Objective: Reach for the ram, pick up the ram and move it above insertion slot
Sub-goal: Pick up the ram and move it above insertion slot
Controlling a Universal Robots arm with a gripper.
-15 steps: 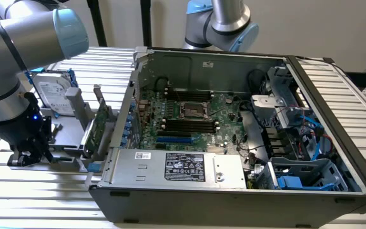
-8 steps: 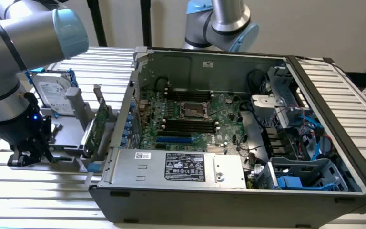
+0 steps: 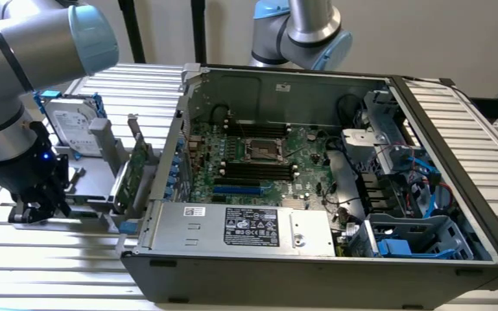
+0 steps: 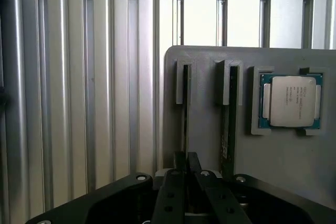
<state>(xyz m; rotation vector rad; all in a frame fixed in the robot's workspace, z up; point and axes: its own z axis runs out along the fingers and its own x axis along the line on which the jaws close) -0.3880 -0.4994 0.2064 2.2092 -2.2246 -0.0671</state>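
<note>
The ram [image 4: 185,114] stands edge-on in a slot of the grey holder plate [image 4: 273,150], seen as a thin dark line. My gripper [image 4: 186,157] sits at its near end, with the black fingers [image 4: 178,162] pressed in on either side of the stick. A second stick [image 4: 227,124] stands in the neighbouring slot. In the exterior view my gripper [image 3: 37,208] is low over the holder, at that view's left, outside the computer case. The black memory slots [image 3: 258,170] lie on the motherboard inside the open case, well off to the exterior view's right of the gripper.
A processor chip [image 4: 291,100] rests in a pocket of the holder plate. A hard drive with blue rails [image 3: 72,126] and a green expansion card [image 3: 132,175] stand upright between my gripper and the case wall [image 3: 179,129]. A second arm's base [image 3: 305,32] stands behind the case.
</note>
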